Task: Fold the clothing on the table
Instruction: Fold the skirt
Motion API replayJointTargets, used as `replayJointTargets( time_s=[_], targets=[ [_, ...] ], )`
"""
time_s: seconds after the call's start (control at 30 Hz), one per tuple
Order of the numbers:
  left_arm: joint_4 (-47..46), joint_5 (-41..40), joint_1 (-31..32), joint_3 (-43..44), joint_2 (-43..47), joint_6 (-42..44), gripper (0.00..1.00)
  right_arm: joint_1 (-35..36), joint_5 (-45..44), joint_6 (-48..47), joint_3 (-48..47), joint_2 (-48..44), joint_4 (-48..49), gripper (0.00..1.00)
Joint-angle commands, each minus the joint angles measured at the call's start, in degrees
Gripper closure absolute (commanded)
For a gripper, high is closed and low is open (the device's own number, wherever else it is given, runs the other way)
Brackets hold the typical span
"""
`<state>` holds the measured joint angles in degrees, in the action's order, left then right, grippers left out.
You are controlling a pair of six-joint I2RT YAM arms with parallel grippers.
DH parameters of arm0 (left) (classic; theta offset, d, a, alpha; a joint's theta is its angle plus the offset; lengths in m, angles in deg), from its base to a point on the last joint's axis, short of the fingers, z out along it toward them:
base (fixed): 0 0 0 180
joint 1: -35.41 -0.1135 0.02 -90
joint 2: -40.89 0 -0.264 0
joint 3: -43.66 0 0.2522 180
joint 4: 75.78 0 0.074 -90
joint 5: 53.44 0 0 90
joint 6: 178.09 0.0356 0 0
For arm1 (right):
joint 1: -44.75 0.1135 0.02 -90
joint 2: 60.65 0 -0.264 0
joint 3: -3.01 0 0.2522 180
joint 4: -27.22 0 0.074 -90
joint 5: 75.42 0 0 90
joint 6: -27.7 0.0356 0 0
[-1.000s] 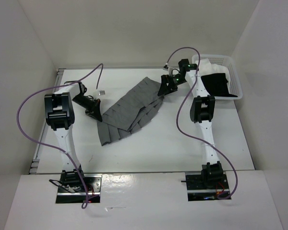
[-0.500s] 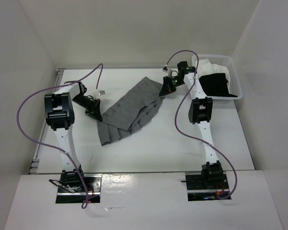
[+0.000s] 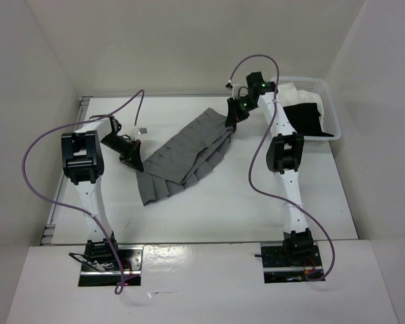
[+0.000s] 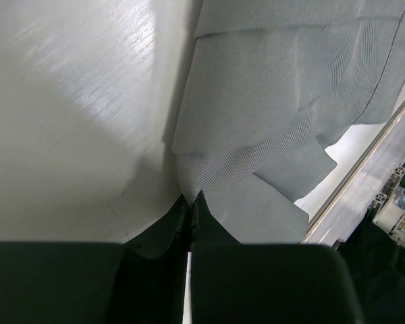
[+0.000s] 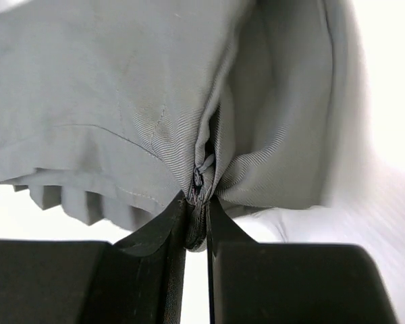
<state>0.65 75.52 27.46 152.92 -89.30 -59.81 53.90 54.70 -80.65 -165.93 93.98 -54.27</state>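
The clothing (image 3: 182, 155), a grey pleated skirt, lies slantwise across the middle of the white table (image 3: 243, 202). My left gripper (image 3: 133, 160) is at its left edge, low on the table. In the left wrist view that gripper (image 4: 191, 198) is shut, and a bunched fold of the clothing (image 4: 277, 101) runs into its tips. My right gripper (image 3: 231, 116) is at the far right end of the skirt. In the right wrist view it (image 5: 198, 202) is shut on the clothing (image 5: 121, 101) at a gathered seam with a small zip pull, and fabric hangs from the pinch.
A white plastic basket (image 3: 334, 111) stands at the back right corner, holding a black garment (image 3: 304, 118) and a white garment (image 3: 293, 91). A metal rail (image 3: 57, 202) runs along the table's left edge. White walls enclose the back and sides.
My right gripper has gone from open to shut on the skirt's far right end and has risen a little toward the back. The left arm has not moved.
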Motion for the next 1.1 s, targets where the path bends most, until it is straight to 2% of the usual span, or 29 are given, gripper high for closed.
replayJointTargets(
  time_s=[0.0,0.17,0.2,0.3,0.43,0.53,0.8,1.07],
  targets=[
    [-3.71,-3.02,0.12,1.43,-3.04,2.93,1.00,3.23,-9.17,-1.60,1.62,-13.29,3.56,1.00],
    [3.05,3.30,-0.40,9.07,-6.91,5.29,1.00,9.47,-17.24,-3.35,5.04,-19.09,3.56,1.00],
    [4.02,4.19,-0.40,10.39,-6.92,5.30,1.00,12.53,-18.75,-3.36,5.67,-19.62,3.56,1.00],
    [5.35,4.81,-0.40,14.09,-8.23,5.30,1.00,17.82,-25.95,-5.38,8.30,-21.03,3.56,1.00],
    [6.58,5.34,-0.40,15.50,-8.76,5.30,1.00,25.99,-30.97,-6.61,10.15,-21.03,4.70,1.00],
    [6.06,5.34,-0.40,14.19,-8.24,5.30,1.00,26.01,-33.17,-6.61,10.15,-20.24,4.71,1.00],
    [4.30,4.81,-1.46,10.15,-7.09,5.83,1.00,16.97,-33.09,-4.50,10.15,-17.61,5.85,1.00],
    [4.30,4.28,-1.99,10.14,-7.09,5.83,1.00,9.32,-35.45,-3.37,8.48,-13.30,5.85,1.00]
  ],
)
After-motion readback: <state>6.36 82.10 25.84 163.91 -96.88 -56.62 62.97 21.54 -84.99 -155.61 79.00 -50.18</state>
